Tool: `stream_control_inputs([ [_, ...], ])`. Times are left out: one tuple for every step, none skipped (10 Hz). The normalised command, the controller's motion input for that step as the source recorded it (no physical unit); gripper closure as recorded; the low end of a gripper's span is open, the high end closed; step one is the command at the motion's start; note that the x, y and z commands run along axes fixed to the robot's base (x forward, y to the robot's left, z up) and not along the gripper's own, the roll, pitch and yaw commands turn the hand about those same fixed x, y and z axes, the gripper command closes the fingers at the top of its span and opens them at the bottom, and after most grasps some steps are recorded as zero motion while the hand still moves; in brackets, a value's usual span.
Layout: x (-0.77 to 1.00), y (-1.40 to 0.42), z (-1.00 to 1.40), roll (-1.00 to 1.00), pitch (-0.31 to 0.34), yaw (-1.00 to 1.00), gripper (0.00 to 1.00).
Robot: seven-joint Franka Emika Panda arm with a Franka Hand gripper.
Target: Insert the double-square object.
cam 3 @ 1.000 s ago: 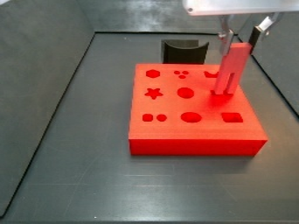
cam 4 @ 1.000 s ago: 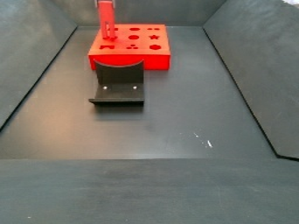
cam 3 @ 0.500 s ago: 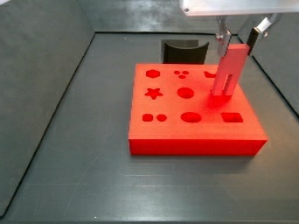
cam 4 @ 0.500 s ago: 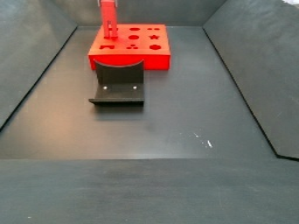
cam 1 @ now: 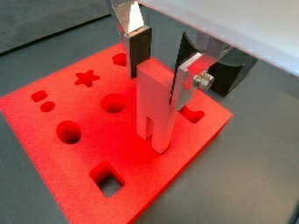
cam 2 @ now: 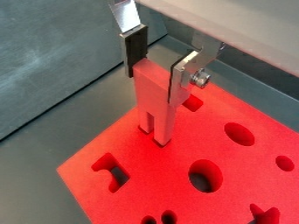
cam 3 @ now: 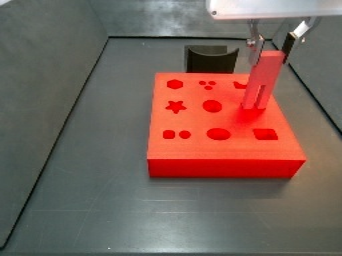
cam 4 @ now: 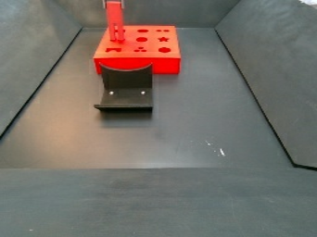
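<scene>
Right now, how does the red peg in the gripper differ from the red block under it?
The peg is a slim bar standing upright; the block is wide and lies flat on the floor. The peg is slotted at its lower end; the block's top is cut with shaped holes. The gripper is shut on the peg, lower end at the block's top; nothing grips the block. Both are the same red.

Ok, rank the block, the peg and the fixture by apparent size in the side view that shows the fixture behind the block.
1. Block, largest.
2. Peg, held upright in the gripper.
3. Fixture, smallest, though the block hides part of it and it stands farther back, so its rank is unsure.
</scene>
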Motion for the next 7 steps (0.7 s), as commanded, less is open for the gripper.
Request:
stream_control_inputs([
  [0.09, 0.0, -0.24, 0.15, 0.0, 0.0, 1.0],
  [0.15, 0.0, -0.34, 0.19, 0.0, 0.0, 1.0],
  [0.19, 0.0, -0.34, 0.2, 0.0, 0.0, 1.0],
  [0.15, 0.0, -0.42, 0.2, 0.0, 0.0, 1.0],
  [0.12, -0.01, -0.67, 0.2, -0.026, 0.0, 1.0],
  [0.1, 0.0, -0.67, 0.2, 0.0, 0.0, 1.0],
  [0.0, 0.0, -0.69, 0.18, 0.0, 0.0, 1.0],
])
